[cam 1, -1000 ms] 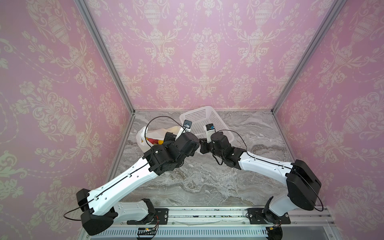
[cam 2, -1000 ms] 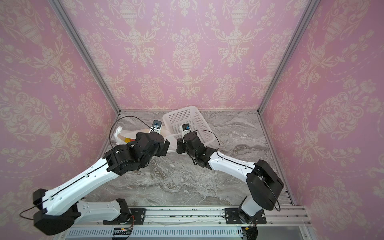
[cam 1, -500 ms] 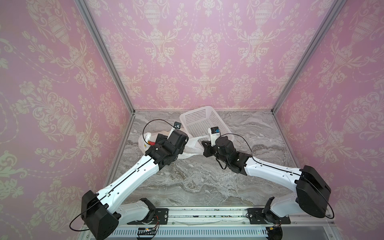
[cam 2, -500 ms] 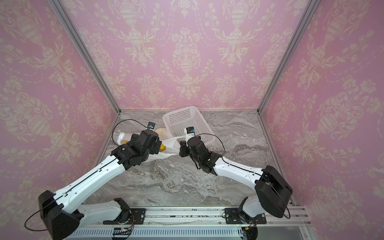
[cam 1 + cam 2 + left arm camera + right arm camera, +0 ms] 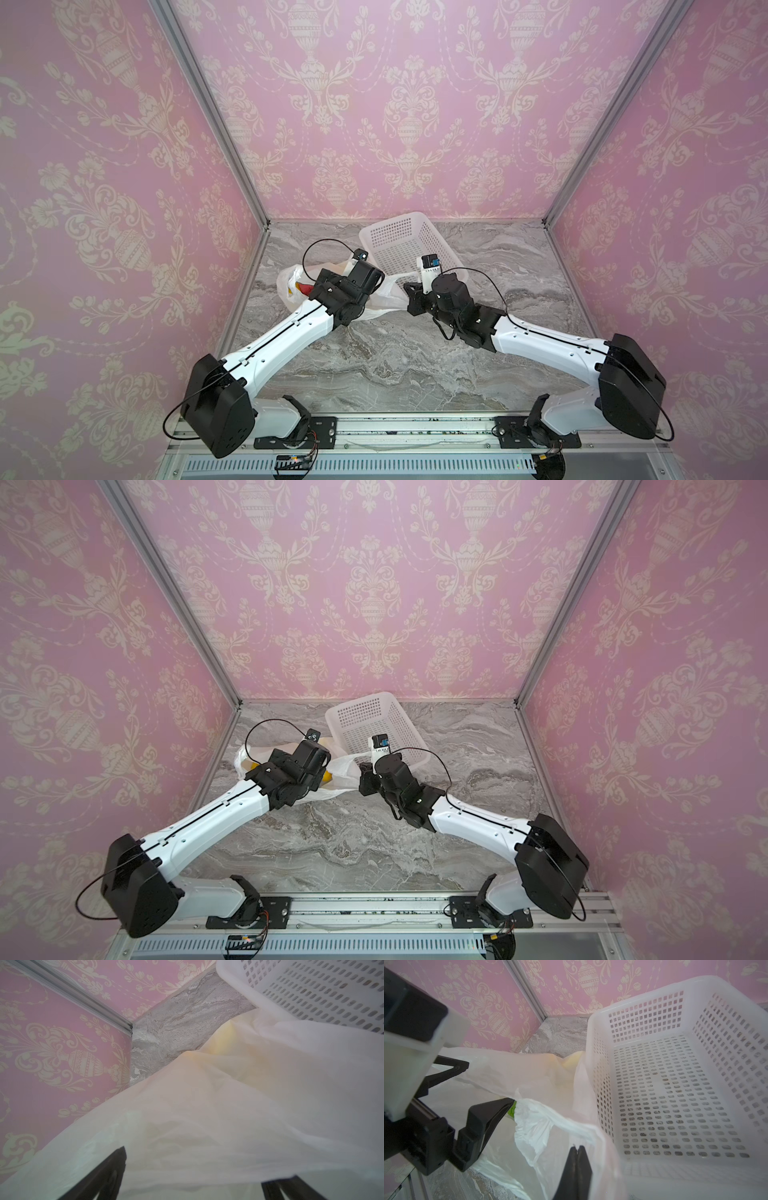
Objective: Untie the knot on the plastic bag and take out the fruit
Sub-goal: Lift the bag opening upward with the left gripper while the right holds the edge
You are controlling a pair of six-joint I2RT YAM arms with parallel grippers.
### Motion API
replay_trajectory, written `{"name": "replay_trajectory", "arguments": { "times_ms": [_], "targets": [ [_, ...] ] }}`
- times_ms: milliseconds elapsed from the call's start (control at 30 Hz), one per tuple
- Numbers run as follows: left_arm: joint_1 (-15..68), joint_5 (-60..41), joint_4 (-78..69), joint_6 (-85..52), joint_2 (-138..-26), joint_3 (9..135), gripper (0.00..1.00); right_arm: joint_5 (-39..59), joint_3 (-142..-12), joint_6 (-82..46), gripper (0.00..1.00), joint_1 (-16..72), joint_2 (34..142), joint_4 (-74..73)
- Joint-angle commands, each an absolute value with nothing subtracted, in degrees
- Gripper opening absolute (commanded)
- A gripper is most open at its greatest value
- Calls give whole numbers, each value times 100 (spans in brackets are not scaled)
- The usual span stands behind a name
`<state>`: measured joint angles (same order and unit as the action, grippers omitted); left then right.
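The plastic bag [image 5: 384,297] lies crumpled on the marble table, left of the basket, and shows in both top views [image 5: 340,771]. Fruit shows through its film: red and yellow [image 5: 301,287], yellow [image 5: 328,776], a green piece [image 5: 512,1110]. The knot is out of view. My left gripper [image 5: 483,1086] stands open at the bag's mouth, with film draped between its fingers [image 5: 116,1167]. My right gripper [image 5: 577,1148] is shut on the bag's thin edge beside the basket, and a handle strip [image 5: 571,1126] loops over it.
A white perforated basket [image 5: 399,218] stands empty at the back middle, its near wall [image 5: 593,1047] touching the bag. Pink walls close in the left, back and right. The left arm's wrist covers much of the bag from above.
The left gripper has moved well down, and the right has shifted slightly. The bag's film is now pulled out toward the right gripper, stretched between the two. The left jaws stay open and the right jaws stay shut.
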<state>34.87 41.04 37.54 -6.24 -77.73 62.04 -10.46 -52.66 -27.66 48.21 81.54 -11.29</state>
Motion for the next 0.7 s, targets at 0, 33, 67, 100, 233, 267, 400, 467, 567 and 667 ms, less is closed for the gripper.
{"name": "replay_trajectory", "arguments": {
  "times_ms": [0,33,67,100,233,267,400,467,567,667],
  "targets": [
    [3242,4357,3882,-536,-7928,6491,99,-1054,-5248,-2672,0,4893,7807,-1110],
    [3165,4314,3830,-527,-7975,6564,99,-1054,-5199,-2681,0,4908,7751,-1112],
    [3090,4262,3779,-514,-8042,6642,99,-1054,-5125,-2694,0,4909,7682,-1129],
    [3033,4225,3739,-505,-8086,6701,99,-1063,-5050,-2713,0,4919,7614,-1150],
    [2855,4100,3541,-397,-8434,6918,99,-1038,-4760,-2810,0,4928,7402,-1283],
    [2809,4008,3505,-378,-8528,6963,99,-1045,-4755,-2812,0,4926,7392,-1264],
    [2666,3647,3409,-367,-8769,7129,62,-1044,-4782,-2804,0,4925,7440,-1187],
    [2574,3520,3388,-402,-8814,7231,28,-1063,-4781,-2795,0,4923,7445,-1187],
    [2449,3406,3479,-460,-8815,7481,8,-1086,-4781,-2754,15,4926,7414,-1170],
    [2393,3539,3664,-551,-8779,7856,3,-1070,-4756,-2573,51,4925,7319,-1151]
  ]
}}
